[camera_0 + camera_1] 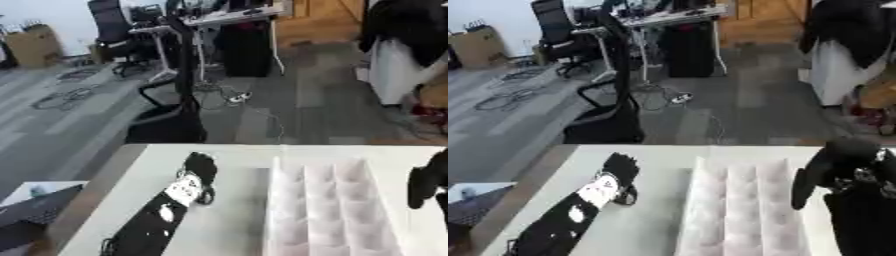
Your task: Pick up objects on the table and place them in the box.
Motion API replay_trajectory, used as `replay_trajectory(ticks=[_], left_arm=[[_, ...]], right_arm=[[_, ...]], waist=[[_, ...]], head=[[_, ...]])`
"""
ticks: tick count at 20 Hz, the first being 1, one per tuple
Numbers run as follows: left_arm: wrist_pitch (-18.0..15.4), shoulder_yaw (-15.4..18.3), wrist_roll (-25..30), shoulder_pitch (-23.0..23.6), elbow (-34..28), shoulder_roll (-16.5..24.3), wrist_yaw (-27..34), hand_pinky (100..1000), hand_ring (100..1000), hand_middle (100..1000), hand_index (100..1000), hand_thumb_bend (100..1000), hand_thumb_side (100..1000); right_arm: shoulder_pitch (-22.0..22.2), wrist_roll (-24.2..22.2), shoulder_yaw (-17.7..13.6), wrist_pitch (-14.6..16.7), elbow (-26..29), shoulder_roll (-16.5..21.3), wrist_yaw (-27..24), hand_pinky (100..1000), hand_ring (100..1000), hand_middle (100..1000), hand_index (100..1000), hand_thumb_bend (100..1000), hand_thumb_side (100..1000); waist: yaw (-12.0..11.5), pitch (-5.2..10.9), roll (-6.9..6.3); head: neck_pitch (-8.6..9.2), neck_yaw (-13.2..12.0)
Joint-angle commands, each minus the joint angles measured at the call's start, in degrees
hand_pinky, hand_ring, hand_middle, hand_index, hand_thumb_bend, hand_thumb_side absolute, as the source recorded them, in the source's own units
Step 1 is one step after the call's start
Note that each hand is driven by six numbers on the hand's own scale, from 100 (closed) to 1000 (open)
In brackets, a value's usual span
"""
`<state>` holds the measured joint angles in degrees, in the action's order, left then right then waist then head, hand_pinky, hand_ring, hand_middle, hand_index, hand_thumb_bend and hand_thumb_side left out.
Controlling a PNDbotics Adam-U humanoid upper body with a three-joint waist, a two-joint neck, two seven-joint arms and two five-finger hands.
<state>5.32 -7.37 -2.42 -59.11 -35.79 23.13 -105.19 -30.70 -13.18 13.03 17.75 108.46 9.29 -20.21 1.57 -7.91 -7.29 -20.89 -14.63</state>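
Note:
A white box (273, 200) divided into rows of small compartments stands on the white table (227, 225), right of centre. My left arm reaches in from the lower left, and its black hand (200, 167) lies on the table just left of the box, apart from its wall. Beside the box's right side my right hand (837, 160) hovers with its fingers (801, 189) hanging down relaxed, and nothing shows in them. I make out no loose object on the table. The compartments look white and I cannot tell what they hold.
A dark flat thing (35, 212) lies on a lower surface off the table's left edge. A black office chair (166, 125) stands just beyond the far edge. Desks, cables and a white cabinet (394, 75) fill the floor behind.

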Motion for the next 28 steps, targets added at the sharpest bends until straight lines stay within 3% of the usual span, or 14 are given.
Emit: replay_trajectory(ticks=[1, 2, 4, 5, 6, 12, 17, 22, 28], left_arm=[[0.1, 0.7, -5.0, -2.0, -3.2, 4.7, 2.5, 100, 287, 270, 484, 174, 367], [-0.3, 0.7, -6.0, -2.2, -4.1, 5.6, 4.2, 100, 281, 271, 486, 242, 370], [-1.5, 0.3, -7.6, -2.5, -6.4, 7.1, 8.2, 100, 270, 270, 487, 234, 373], [-2.3, 0.1, -8.3, -2.5, -7.5, 7.6, 10.3, 100, 277, 272, 487, 165, 418], [-3.1, -0.2, -8.8, -2.5, -8.6, 8.1, 12.4, 100, 282, 269, 486, 221, 376], [-9.0, -2.3, -14.9, -2.7, -14.1, 8.4, 22.3, 100, 253, 268, 489, 203, 390], [-16.6, -4.6, -18.8, -2.6, -15.7, 7.2, 28.7, 100, 224, 269, 494, 169, 409], [-27.2, -6.8, -19.4, -2.8, -16.7, 6.7, 35.4, 100, 220, 309, 498, 153, 422], [-34.8, -8.0, -18.1, -3.6, -16.4, 5.9, 39.1, 100, 221, 305, 500, 137, 433]], right_arm=[[-0.8, 0.0, -0.2, 0.4, 0.6, 0.7, 0.1, 313, 421, 525, 736, 100, 893], [-0.7, 0.1, -0.2, 0.5, 0.6, 0.8, 0.1, 312, 420, 525, 735, 100, 896], [-0.6, 0.1, -0.2, 0.5, 0.5, 1.1, 0.2, 311, 420, 525, 735, 100, 896], [-0.6, 0.1, -0.2, 0.5, 0.5, 1.1, 0.2, 310, 420, 524, 735, 100, 889], [-0.6, 0.1, -0.2, 0.5, 0.4, 1.2, 0.2, 310, 420, 525, 736, 100, 896], [-0.7, 0.0, 0.0, 0.4, 0.3, 0.7, 0.3, 311, 421, 526, 735, 100, 897], [-0.9, -0.2, 0.1, 0.3, 0.4, 0.4, 0.3, 313, 423, 528, 735, 100, 898], [-0.9, -0.3, 0.2, 0.2, 0.5, 0.3, 0.3, 315, 423, 529, 735, 100, 898], [-1.1, -0.4, 0.3, 0.1, 0.7, 0.1, 0.2, 317, 424, 529, 735, 100, 898]], waist=[[-0.3, 1.22, 0.05], [-0.5, 1.28, 0.01], [-0.8, 1.39, -0.03], [-1.0, 1.46, -0.02], [-1.1, 1.52, 0.01], [-1.5, 2.29, 0.54], [-1.3, 2.87, 0.86], [-0.9, 3.01, 0.71], [-0.3, 2.90, 0.51]], head=[[1.01, -0.3], [1.16, -0.2], [1.43, -0.1], [1.54, 0.1], [1.63, 0.2], [2.11, 0.9], [1.81, 1.0], [1.60, 1.2], [1.30, 1.1]])
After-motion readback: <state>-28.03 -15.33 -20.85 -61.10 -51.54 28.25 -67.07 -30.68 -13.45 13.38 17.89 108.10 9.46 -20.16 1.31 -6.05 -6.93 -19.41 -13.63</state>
